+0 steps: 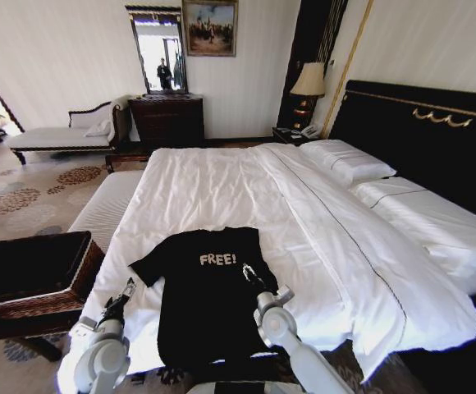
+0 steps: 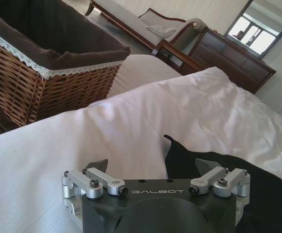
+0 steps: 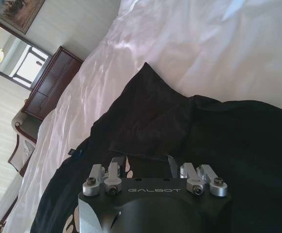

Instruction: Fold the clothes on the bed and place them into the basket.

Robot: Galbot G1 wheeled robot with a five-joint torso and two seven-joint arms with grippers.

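Note:
The clothes, one black T-shirt with white "FREE!" lettering, lie spread flat at the near end of the bed, hem toward me. My left gripper hovers open beside the shirt's left sleeve. In the left wrist view the left gripper has its jaws wide apart over the white duvet and the sleeve edge. My right gripper is open just above the right sleeve; the right wrist view shows the right gripper over the black cloth. The wicker basket stands on a dark wooden stand to the left.
A cream striped bench runs along the bed's left side behind the basket. Pillows and the black headboard are at the right. A chaise longue, a dark dresser and a lamp line the far wall.

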